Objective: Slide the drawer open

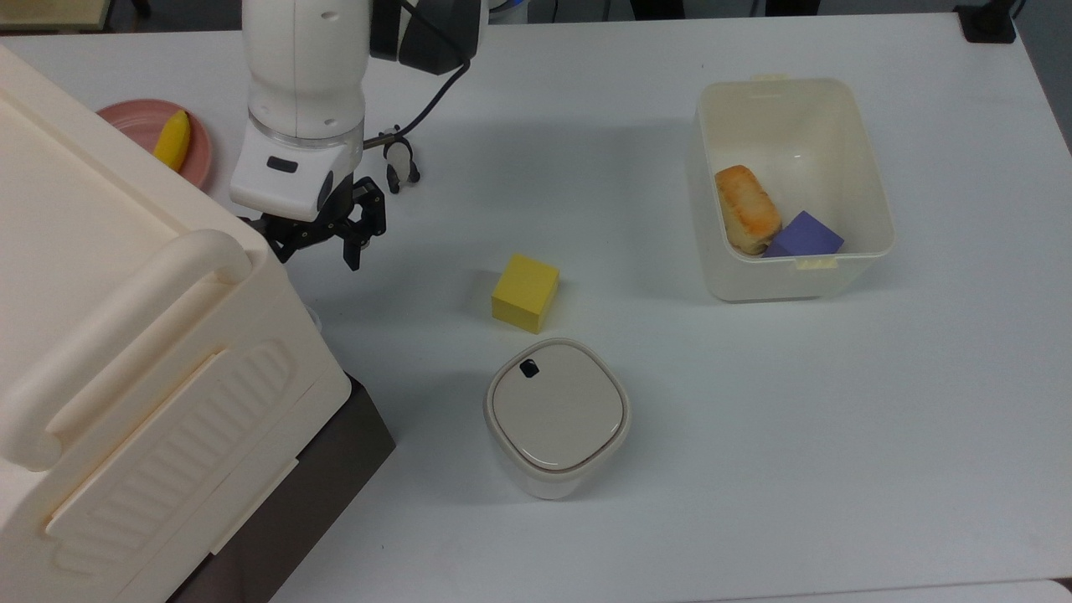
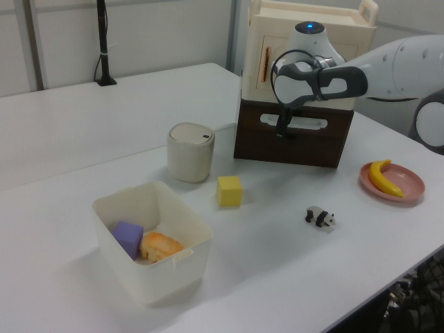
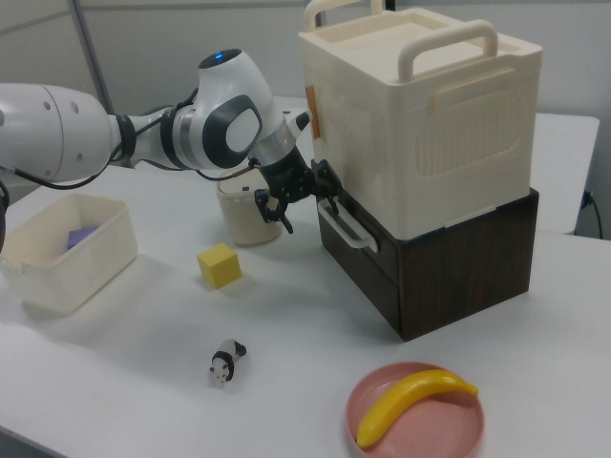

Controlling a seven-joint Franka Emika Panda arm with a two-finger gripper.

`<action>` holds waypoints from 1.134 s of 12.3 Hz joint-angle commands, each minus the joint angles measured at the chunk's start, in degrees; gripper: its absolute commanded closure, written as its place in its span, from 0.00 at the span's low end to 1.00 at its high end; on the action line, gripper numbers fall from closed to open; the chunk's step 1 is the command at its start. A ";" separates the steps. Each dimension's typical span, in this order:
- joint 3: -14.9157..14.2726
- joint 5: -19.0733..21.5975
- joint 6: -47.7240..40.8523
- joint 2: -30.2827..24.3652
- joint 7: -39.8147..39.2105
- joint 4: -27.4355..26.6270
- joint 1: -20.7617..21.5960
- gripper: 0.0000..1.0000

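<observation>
I have the pincer (image 3: 298,198) at the drawer (image 3: 358,250) front, fingers spread fully and holding nothing, one finger near the white loop handle (image 3: 342,229); whether it touches I cannot tell. The drawer sits shut in the dark wooden base beneath the cream cabinet (image 3: 420,114), on the tabletop (image 3: 535,382). I judge the wood stiff, and the load above may make it drag. The thin handle is the only purchase; I would hook or pinch its middle and pull straight out. A yellow block (image 3: 219,264) lies well apart.
</observation>
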 commanded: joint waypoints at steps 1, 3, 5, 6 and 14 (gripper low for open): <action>0.49 -1.08 1.46 0.22 -1.11 0.21 -0.75 0.00; 0.49 -1.08 1.54 0.66 -1.72 0.21 -0.84 0.00; 0.49 -1.17 1.54 0.75 -1.81 0.30 -0.93 0.00; 0.49 -1.17 1.54 0.75 -1.81 0.21 -0.93 0.00; 0.49 -0.82 2.77 1.10 -2.43 0.30 -1.37 0.08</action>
